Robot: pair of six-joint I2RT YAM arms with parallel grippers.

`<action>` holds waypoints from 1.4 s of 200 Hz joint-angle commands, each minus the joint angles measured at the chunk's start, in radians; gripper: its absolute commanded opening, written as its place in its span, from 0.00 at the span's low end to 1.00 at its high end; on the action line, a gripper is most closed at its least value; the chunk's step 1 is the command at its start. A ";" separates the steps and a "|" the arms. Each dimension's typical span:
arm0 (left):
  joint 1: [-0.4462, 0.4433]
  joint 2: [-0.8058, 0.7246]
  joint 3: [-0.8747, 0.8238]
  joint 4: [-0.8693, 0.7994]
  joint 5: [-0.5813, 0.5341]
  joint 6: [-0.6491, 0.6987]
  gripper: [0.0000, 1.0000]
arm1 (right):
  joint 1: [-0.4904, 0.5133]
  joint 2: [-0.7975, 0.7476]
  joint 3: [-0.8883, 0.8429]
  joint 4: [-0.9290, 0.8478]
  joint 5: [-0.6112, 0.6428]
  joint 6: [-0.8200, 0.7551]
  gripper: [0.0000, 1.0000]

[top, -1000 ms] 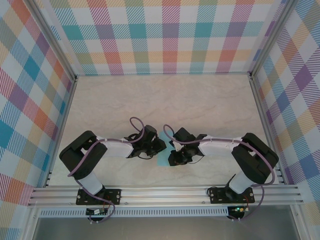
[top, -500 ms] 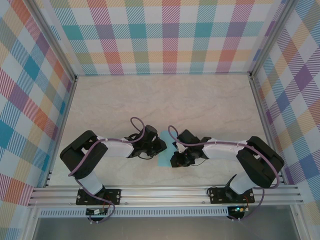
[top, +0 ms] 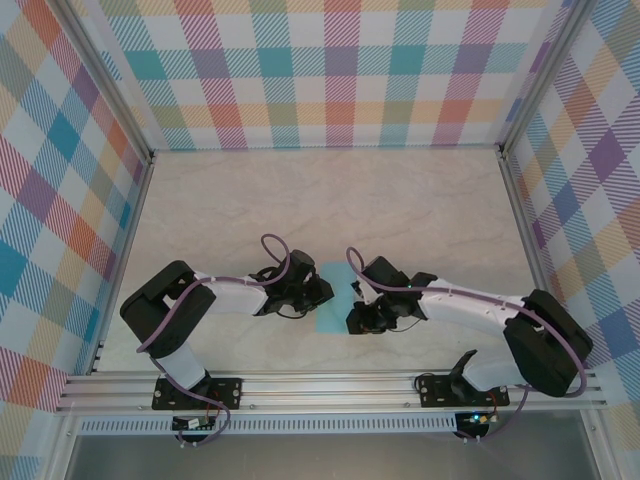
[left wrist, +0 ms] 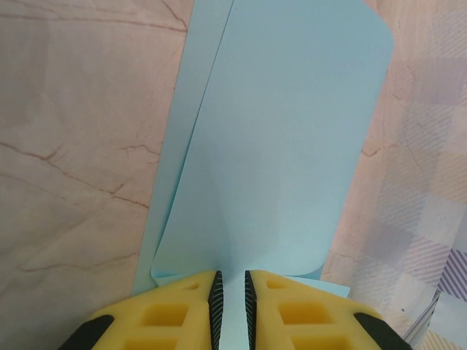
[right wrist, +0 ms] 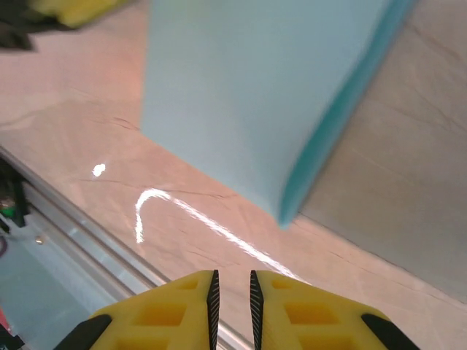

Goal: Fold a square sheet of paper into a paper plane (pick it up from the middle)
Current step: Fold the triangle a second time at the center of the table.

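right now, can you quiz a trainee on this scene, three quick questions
1. True or false: the left gripper is clamped on the light blue paper.
2. Where is the paper relative to the right gripper? A) between its fingers B) ahead of them, untouched C) draped over them
3. What surface shows beneath the paper?
Key: 1 true; 2 B; 3 the pale marbled table.
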 commanded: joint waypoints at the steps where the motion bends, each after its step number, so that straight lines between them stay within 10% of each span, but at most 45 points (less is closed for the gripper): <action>1: -0.009 0.041 -0.001 -0.063 -0.020 0.023 0.20 | -0.003 0.035 0.069 0.024 -0.028 0.009 0.21; 59: -0.008 0.043 0.004 -0.061 -0.018 0.024 0.20 | -0.002 0.245 0.115 0.070 -0.018 0.003 0.18; 280: -0.009 -0.127 -0.063 0.055 0.087 -0.027 0.13 | -0.010 0.247 -0.062 0.147 0.032 0.103 0.07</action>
